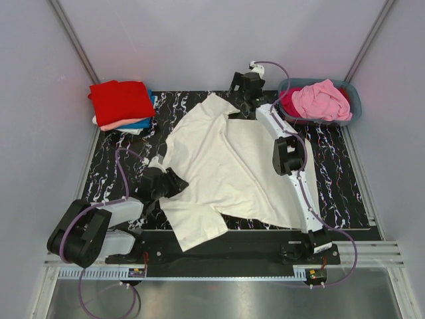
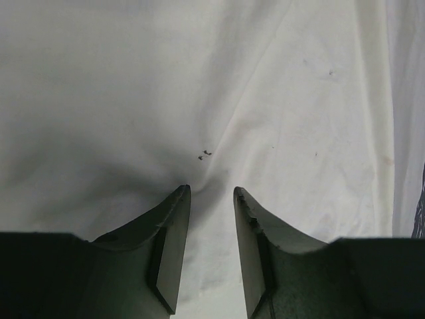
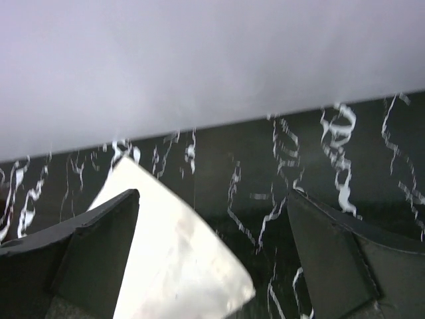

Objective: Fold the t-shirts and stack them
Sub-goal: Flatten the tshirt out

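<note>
A large cream t-shirt (image 1: pixel 226 159) lies spread and rumpled on the black marbled mat (image 1: pixel 332 166). At its left edge my left gripper (image 1: pixel 174 183) is part open over a gathered fold of it. In the left wrist view creases in the cream cloth (image 2: pixel 199 86) run into the gap at my left gripper (image 2: pixel 211 189). My right gripper (image 1: pixel 234 111) is at the shirt's far corner. There my right gripper (image 3: pixel 214 193) stands wide open, a cream corner (image 3: pixel 179 259) lying loose by its left finger. Folded t-shirts are stacked far left, with red (image 1: pixel 121 100) on top of salmon (image 1: pixel 116 123) and blue (image 1: pixel 139 123).
A grey-blue tub (image 1: pixel 352 93) at the far right holds a crumpled pink t-shirt (image 1: pixel 322 100) over a magenta one (image 1: pixel 290 103). Pale walls close in the back and both sides. The right arm (image 1: pixel 292 159) stretches across the shirt's right part.
</note>
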Controlling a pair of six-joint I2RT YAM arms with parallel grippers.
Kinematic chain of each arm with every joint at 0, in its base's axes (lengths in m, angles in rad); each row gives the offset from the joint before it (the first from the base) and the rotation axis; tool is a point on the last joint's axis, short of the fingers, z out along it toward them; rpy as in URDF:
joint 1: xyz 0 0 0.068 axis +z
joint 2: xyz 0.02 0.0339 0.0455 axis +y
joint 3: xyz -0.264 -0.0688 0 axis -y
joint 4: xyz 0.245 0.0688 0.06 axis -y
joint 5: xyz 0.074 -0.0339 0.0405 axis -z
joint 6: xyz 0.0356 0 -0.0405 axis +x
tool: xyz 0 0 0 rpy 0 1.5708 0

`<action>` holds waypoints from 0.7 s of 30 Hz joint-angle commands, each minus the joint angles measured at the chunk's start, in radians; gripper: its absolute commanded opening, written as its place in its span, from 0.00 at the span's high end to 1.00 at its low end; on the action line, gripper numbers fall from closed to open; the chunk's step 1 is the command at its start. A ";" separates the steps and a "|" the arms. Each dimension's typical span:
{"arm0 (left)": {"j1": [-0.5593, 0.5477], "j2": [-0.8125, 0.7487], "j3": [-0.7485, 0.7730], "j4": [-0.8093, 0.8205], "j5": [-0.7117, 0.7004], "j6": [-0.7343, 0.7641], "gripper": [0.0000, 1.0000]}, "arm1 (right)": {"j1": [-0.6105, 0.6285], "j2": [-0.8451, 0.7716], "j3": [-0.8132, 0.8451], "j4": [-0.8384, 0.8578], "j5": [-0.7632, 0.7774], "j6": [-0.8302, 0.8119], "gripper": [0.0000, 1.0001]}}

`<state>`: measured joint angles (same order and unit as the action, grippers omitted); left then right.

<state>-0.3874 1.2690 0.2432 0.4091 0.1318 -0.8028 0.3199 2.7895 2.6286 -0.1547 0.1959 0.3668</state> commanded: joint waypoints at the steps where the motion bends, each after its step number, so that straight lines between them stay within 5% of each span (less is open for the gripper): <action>1: 0.002 0.004 0.001 -0.033 -0.035 0.019 0.61 | 0.030 -0.215 -0.089 0.024 -0.030 -0.029 0.00; 3: 0.001 0.003 0.007 -0.045 -0.040 0.019 0.61 | 0.030 -0.372 -0.174 -0.006 -0.007 -0.032 0.00; 10: -0.013 -0.100 -0.012 -0.104 -0.099 0.008 0.63 | 0.024 -0.928 -0.882 -0.207 0.134 0.081 0.00; 15: -0.186 -0.236 0.145 -0.437 -0.334 0.025 0.56 | 0.028 -1.236 -1.268 -0.396 0.016 0.152 0.00; 21: -0.271 -0.205 0.330 -0.560 -0.374 -0.001 0.38 | 0.031 -1.282 -1.489 -0.525 -0.073 0.181 0.00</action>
<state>-0.6395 1.0374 0.5011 -0.0757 -0.1642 -0.7944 0.3462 1.4334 1.2392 -0.5381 0.2111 0.5129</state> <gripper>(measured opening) 0.606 0.994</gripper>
